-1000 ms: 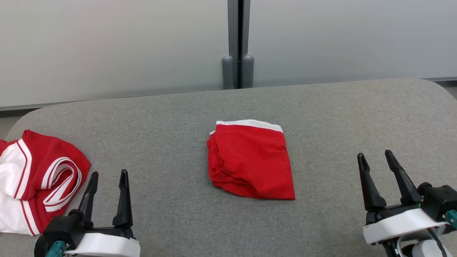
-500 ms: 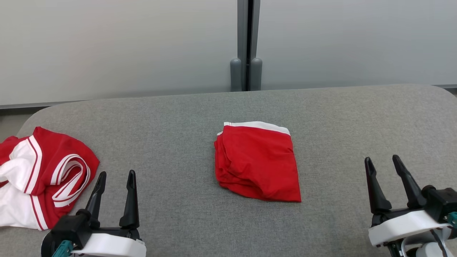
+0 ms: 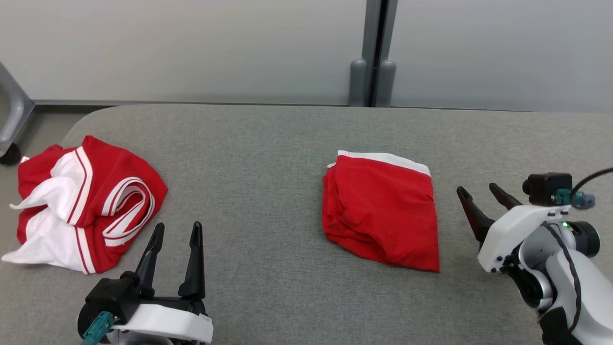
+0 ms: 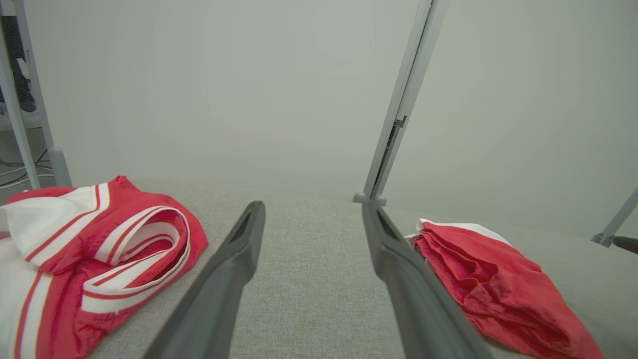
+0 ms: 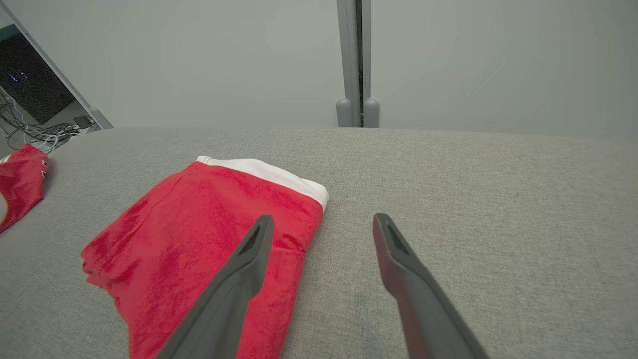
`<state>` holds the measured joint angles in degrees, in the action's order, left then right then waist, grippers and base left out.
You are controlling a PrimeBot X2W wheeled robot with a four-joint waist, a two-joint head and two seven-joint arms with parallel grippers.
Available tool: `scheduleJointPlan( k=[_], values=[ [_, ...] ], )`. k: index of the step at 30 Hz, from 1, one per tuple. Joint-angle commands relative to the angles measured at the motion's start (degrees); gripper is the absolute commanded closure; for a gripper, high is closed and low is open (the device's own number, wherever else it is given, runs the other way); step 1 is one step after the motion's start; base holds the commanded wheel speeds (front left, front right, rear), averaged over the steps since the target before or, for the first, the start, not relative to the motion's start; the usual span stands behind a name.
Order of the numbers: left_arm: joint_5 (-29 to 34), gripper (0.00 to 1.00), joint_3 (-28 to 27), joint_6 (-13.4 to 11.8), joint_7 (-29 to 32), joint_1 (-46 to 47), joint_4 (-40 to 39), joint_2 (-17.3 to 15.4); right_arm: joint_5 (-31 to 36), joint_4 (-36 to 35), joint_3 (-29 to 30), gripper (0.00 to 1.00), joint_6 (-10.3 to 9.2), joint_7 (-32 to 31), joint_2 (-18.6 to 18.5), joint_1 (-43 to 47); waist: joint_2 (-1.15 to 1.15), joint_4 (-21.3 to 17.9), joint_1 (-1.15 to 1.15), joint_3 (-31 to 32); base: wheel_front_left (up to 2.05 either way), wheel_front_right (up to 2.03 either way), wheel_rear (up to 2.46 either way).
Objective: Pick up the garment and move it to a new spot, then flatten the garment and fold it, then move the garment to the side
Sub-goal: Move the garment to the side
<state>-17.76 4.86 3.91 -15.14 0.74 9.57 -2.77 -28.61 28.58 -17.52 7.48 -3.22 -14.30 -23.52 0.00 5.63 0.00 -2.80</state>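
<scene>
A folded red garment [image 3: 383,211] with a white waistband lies flat in the middle of the grey padded table [image 3: 268,153]; it also shows in the wrist views [image 4: 493,279] [image 5: 199,224]. At the table's left end sits a crumpled red and white garment [image 3: 86,201] [image 4: 99,249] [image 5: 20,174]. My left gripper [image 3: 177,225] [image 4: 313,205] is open and empty at the near edge, just right of the crumpled garment. My right gripper [image 3: 477,188] [image 5: 324,218] is open and empty, hovering just right of the folded garment's right edge.
Pale wall panels with a grey post [image 3: 373,81] stand right behind the table's far edge. A metal frame leg [image 3: 9,120] stands off the table's left end. Bare grey surface lies between the two garments and right of the folded one.
The head camera has turned left, so everything sits further right in view. My right gripper has lowered and come closer to the folded garment's right edge. The garments have not moved.
</scene>
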Motion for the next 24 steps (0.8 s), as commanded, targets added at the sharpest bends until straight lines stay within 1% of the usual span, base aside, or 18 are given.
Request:
scheduleJointPlan(
  k=[1, 4, 6, 9, 12, 17, 21, 22, 23, 24],
  values=[
    [-0.4, 0.0, 0.2, 0.1, 0.0, 1.2, 0.2, -0.2, -1.6, 1.7, -0.3, 0.0, 0.03, -2.0, -0.7, -1.7, 0.0, 2.1, 0.0, -1.7, 0.0, 0.0, 0.0],
    [-0.7, 0.0, 0.8, 0.0, 0.0, 2.2, 0.2, -0.2, -5.6, 6.2, -1.3, 0.0, 0.04, -8.5, -1.5, -5.3, 0.0, 4.1, 0.0, -3.0, 0.0, 0.0, 0.0],
    [-0.9, 0.0, 1.1, 0.0, 0.0, 2.8, 0.1, -0.2, -9.0, 9.1, -1.3, 0.0, 0.03, -13.2, -1.2, -7.1, 0.0, 5.4, 0.0, -3.8, 0.0, 0.0, 0.0],
    [-1.2, 0.0, 1.4, 0.2, 0.0, 3.4, 0.4, -0.2, -13.3, 11.3, -1.8, 0.0, 0.04, -18.1, -1.1, -9.1, 0.0, 7.2, 0.0, -4.7, 0.0, 0.0, 0.0],
    [-1.3, 0.0, 1.9, 0.1, 0.0, 3.9, 0.3, -0.2, -16.0, 13.0, -2.0, 0.0, 0.04, -20.4, -2.0, -9.9, 0.0, 8.8, 0.0, -5.6, 0.0, 0.0, 0.0],
    [-1.4, 0.0, 2.0, 0.1, 0.0, 4.5, 0.4, -0.2, -18.3, 16.9, -2.2, 0.0, 0.04, -23.3, -1.5, -11.2, 0.0, 10.3, 0.0, -6.4, 0.0, 0.0, 0.0],
    [-1.2, 0.0, 1.9, 0.0, 0.0, 4.6, 0.6, -0.2, -18.9, 18.3, -2.7, 0.0, 0.04, -21.8, -0.8, -11.3, 0.0, 10.4, 0.0, -6.2, 0.0, 0.0, 0.0],
    [-1.1, 0.0, 1.8, 0.0, 0.0, 4.6, 0.7, -0.2, -18.9, 18.0, -2.9, 0.22, 0.04, -21.0, -0.8, -11.3, 0.0, 10.3, 0.0, -6.0, 0.0, 0.0, 0.0],
    [-0.8, 0.0, 1.7, 0.1, 0.0, 4.5, 0.7, -0.2, -19.1, 17.7, -3.2, 0.67, 0.04, -20.1, -0.6, -11.2, 0.0, 10.0, 0.0, -5.8, 0.0, 0.0, 0.0],
    [-0.6, 0.0, 1.7, 0.2, 0.0, 4.5, 0.7, -0.2, -19.5, 17.4, -3.5, 1.0, 0.04, -19.2, -0.6, -11.1, 0.0, 9.6, 0.0, -5.5, 0.0, 0.0, 0.0]
  ],
)
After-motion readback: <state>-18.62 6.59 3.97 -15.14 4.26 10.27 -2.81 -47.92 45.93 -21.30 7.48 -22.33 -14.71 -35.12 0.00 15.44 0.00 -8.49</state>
